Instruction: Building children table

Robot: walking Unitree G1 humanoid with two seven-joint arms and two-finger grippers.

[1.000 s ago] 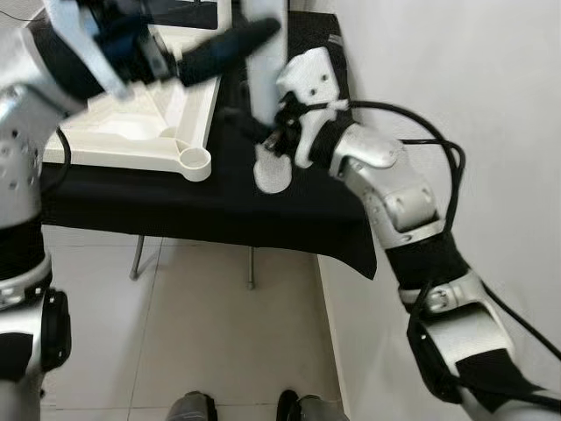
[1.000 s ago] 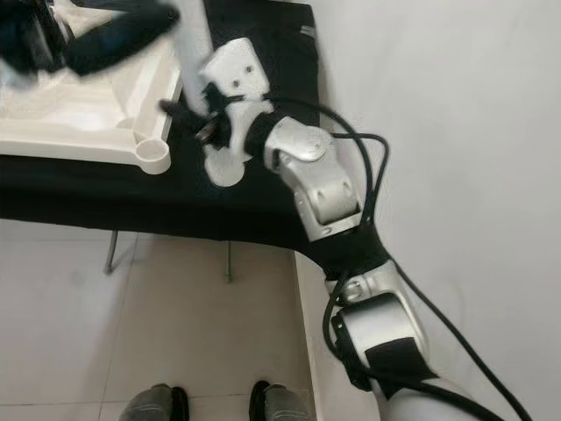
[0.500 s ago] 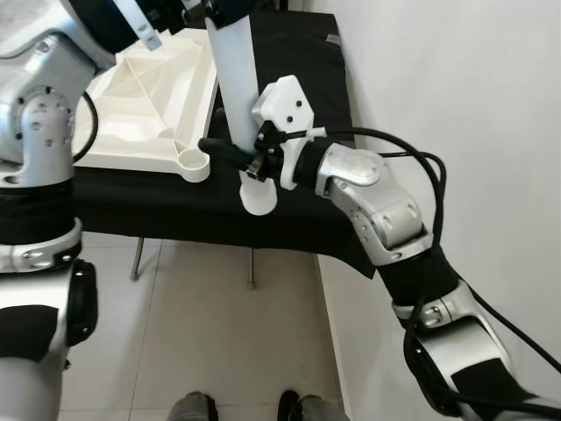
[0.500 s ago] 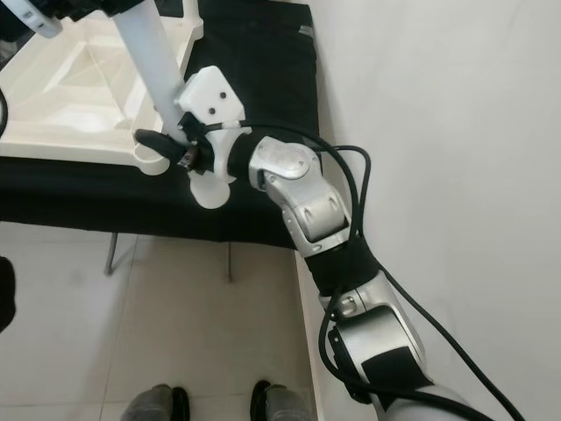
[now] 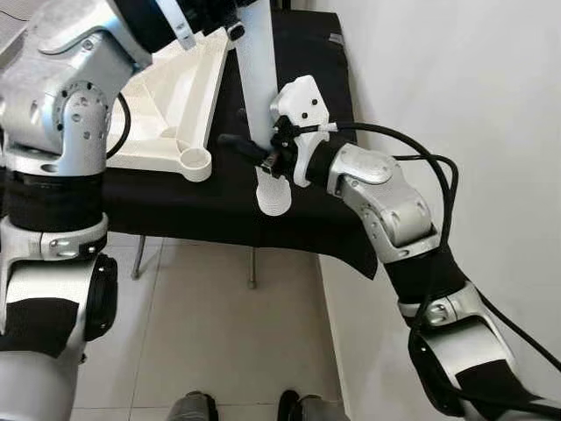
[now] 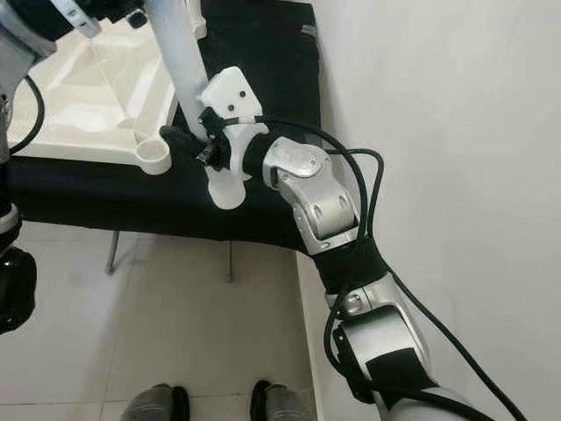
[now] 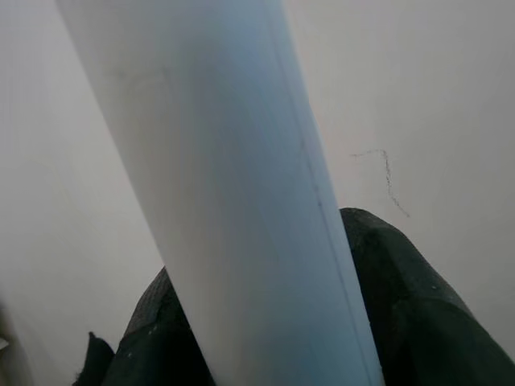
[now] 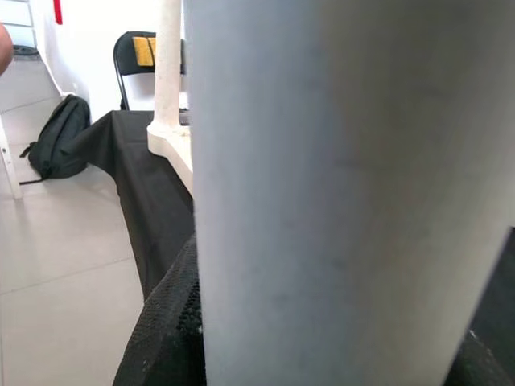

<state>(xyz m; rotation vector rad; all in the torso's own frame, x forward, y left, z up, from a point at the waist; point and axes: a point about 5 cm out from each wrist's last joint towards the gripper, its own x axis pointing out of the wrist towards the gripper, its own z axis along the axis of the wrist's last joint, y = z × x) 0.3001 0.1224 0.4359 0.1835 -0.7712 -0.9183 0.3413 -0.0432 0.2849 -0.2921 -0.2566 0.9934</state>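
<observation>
black cloth covers the bench where the white tabletop lies upside down. just beside its corner socket, the leg stands tilted, right gripper clamped low on it, left gripper gripping its upper part.

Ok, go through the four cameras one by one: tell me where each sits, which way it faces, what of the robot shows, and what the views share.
Left eye view: on the head, looking forward and down at the white table leg, the upturned tabletop and the black cloth; both silver arms show.
Right eye view: beside it, same scene; right gripper grips the leg.
Left wrist view: along the left gripper, pressed against the leg.
Right wrist view: along the right gripper's fingers, leg up close, a chair beyond.
Shared: every view shows the leg.
</observation>
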